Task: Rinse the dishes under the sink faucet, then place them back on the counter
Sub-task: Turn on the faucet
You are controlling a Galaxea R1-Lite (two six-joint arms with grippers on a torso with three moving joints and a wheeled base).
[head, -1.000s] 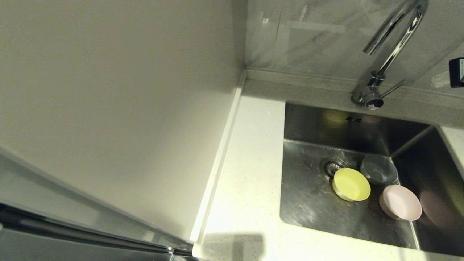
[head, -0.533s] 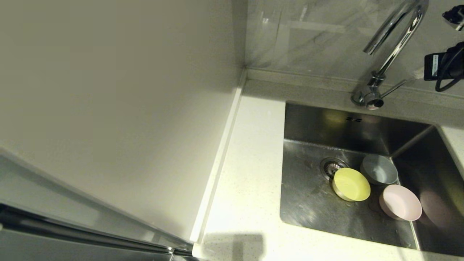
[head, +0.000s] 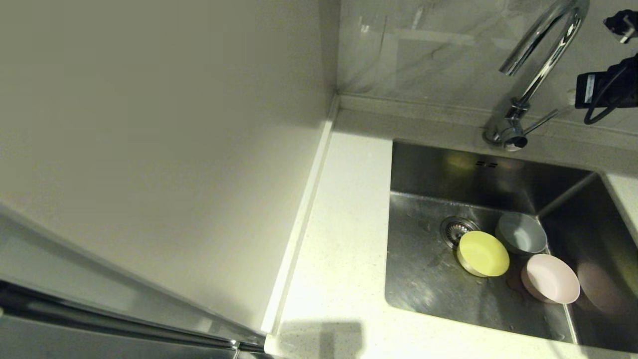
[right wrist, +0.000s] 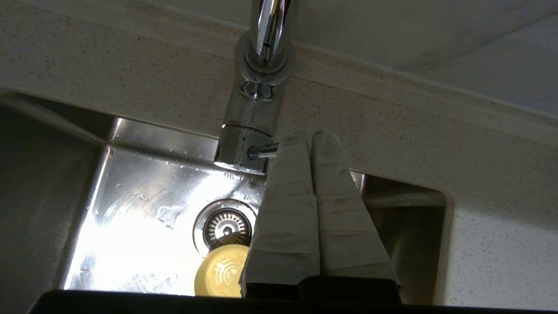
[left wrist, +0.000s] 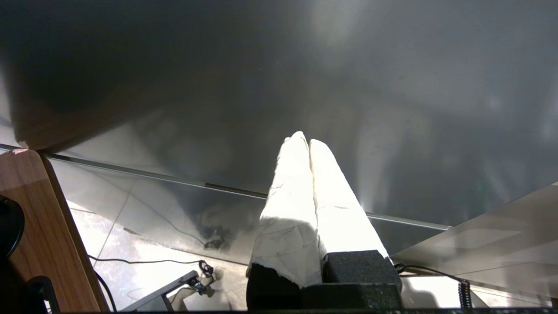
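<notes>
Three small bowls, yellow-green (head: 483,253), grey-blue (head: 521,233) and pink (head: 550,278), sit clustered beside the drain in a steel sink (head: 428,279), below a chrome gooseneck faucet (head: 536,75) on the white speckled counter (head: 339,239)

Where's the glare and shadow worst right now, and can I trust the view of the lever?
Right wrist view: strong glare on the sink floor, but the lever beside the right gripper reads clearly. Head view: the sink's right wall lies in shadow; the three bowls stay distinct. Left wrist view: the left gripper is overexposed against a dark panel.
</notes>
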